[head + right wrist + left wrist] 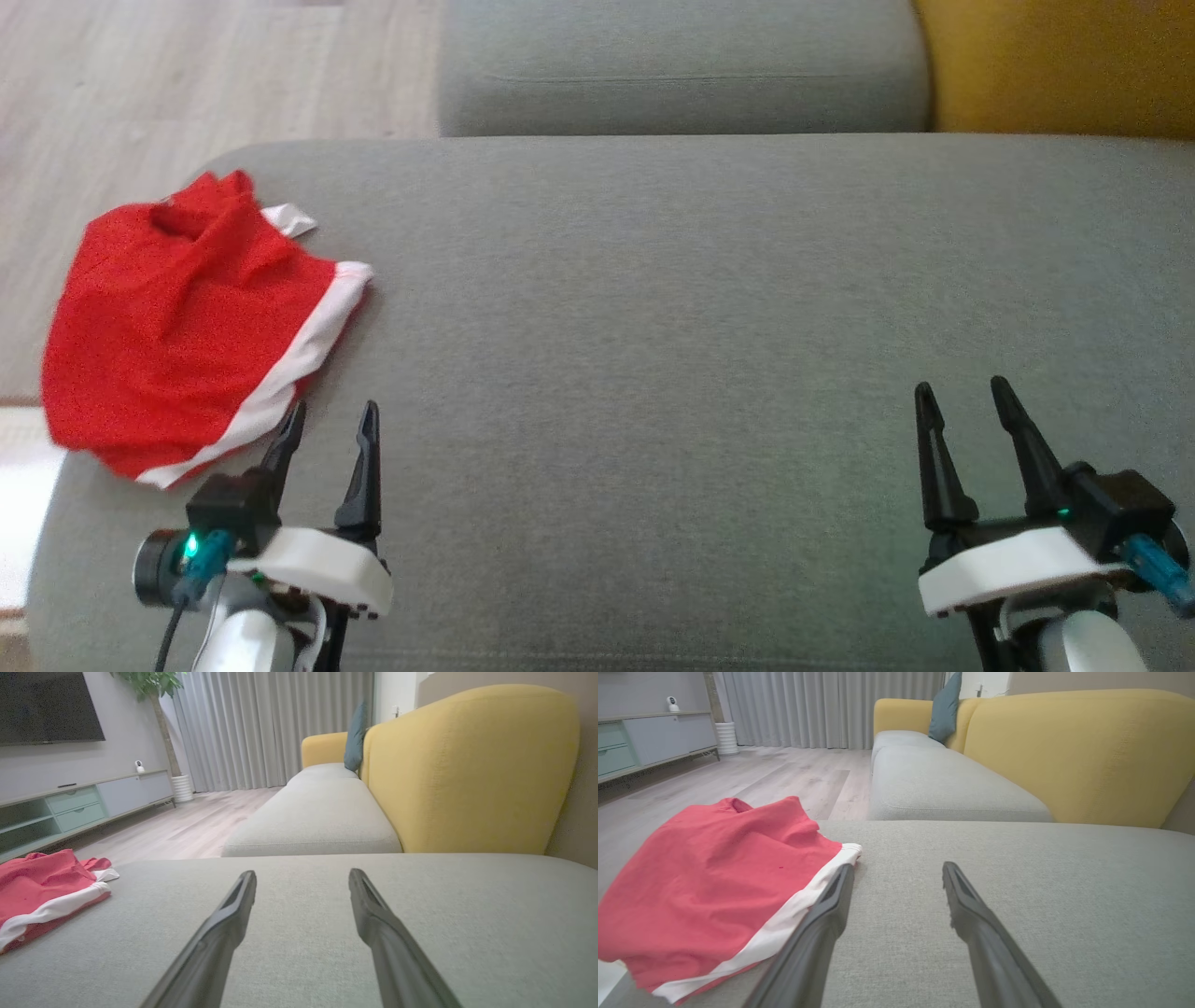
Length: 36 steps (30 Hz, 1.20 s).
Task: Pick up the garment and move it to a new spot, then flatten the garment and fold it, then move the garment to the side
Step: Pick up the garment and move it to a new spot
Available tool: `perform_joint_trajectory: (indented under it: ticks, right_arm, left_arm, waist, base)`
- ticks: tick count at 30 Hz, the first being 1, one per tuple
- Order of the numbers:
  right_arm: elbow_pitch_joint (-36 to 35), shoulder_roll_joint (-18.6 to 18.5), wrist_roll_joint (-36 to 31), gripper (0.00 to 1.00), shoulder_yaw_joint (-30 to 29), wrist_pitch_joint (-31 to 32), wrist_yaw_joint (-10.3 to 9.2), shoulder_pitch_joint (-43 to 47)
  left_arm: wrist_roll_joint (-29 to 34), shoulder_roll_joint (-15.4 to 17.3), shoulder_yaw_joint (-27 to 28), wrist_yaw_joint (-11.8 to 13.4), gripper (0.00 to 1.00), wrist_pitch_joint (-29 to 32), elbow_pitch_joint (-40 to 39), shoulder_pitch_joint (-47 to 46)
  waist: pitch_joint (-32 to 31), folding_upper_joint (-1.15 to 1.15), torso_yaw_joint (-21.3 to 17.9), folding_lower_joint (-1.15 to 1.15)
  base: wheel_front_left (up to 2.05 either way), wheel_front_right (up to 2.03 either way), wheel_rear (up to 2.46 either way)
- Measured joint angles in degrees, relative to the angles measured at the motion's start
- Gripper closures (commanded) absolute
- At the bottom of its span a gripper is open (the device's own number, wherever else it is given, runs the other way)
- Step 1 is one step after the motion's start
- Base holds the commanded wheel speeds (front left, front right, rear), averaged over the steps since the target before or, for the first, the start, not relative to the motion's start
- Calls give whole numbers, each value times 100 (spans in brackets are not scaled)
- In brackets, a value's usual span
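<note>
1. Two grippers in shot, and both are wide open. The left gripper (pixel 333 411) sits low at the near-left and the right gripper (pixel 962 385) is well away at the near-right, fingers apart, nothing held in either.
2. And there's the garment (pixel 187 308), red with a white band (pixel 299 364), lying rumpled on the far-left corner of the grey sofa cushion (pixel 672 355). Its outer side looks to drape past the cushion's rounded edge, with the wooden floor (pixel 187 75) beyond.
3. First danger is that edge. If the left fingers push rather than pinch cleanly, they could shove the cloth outward, and I'd say it slides off to the floor.
4. Over to the left wrist view: one finger (pixel 826 914) sits just beside the band, maybe over it, and I can't tell if it touches. Close here and it may catch only the hem, a single layer. The garment would then lift as a dangling rope, awkward to flatten.
5. Folds are heaped at the garment's far end. A grab there would likely lock the creases in.
6. The upholstery is soft. Come down too deep and the fingertips could dig into the cushion and snag its weave along with the cloth.
7. The right gripper has a long reach across to the garment. If both arms converge on that corner, they could crowd each other.
</note>
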Motion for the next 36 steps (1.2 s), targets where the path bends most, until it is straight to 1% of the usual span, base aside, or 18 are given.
perform_joint_trajectory:
  ticks: [5, 11, 16, 20, 26, 34, 36]
  right_arm:
    - [-208, 8, -1, 0, 46, 59, 0, 0]
    - [-358, 14, -3, 0, 158, 154, 0, -3]
    - [-381, 16, -46, 0, 219, 178, 0, -6]
    - [-392, 21, -68, 0, 227, 178, 0, -9]
    - [-392, 23, -68, 0, 233, 187, 0, -11]
    - [-391, 23, -68, 0, 252, 207, 0, -13]
    - [-393, 23, -68, 0, 258, 214, 0, -14]
  left_arm:
    - [2, -2, -8, 7, 0, 0, -12, -144]
    - [2, 0, 66, 34, 0, 0, -43, -198]
    - [1, 13, 168, 57, 0, 0, -65, -196]
    - [1, 25, 215, 56, 0, 0, -112, -179]
    - [1, 33, 292, 49, 0, 0, -154, -179]
    - [2, 32, 301, 34, 0, 0, -179, -179]
    - [2, 32, 279, -30, 0, 0, -167, -180]
  waist:
    - [13, 0, 397, 0]
    - [21, 0, 1048, 0]
    - [20, 0, 1581, 0]
    - [18, 0, 1880, 0]
    - [35, 0, 2013, 0]
    - [90, 0, 1961, 0]
    - [121, 0, 1931, 0]
  base:
    - [0, 0, 0]
    - [0, 0, 0]
    - [0, 0, 0]
    - [0, 0, 0]
    - [0, 0, 0]
    - [0, 0, 0]
    - [0, 0, 0]
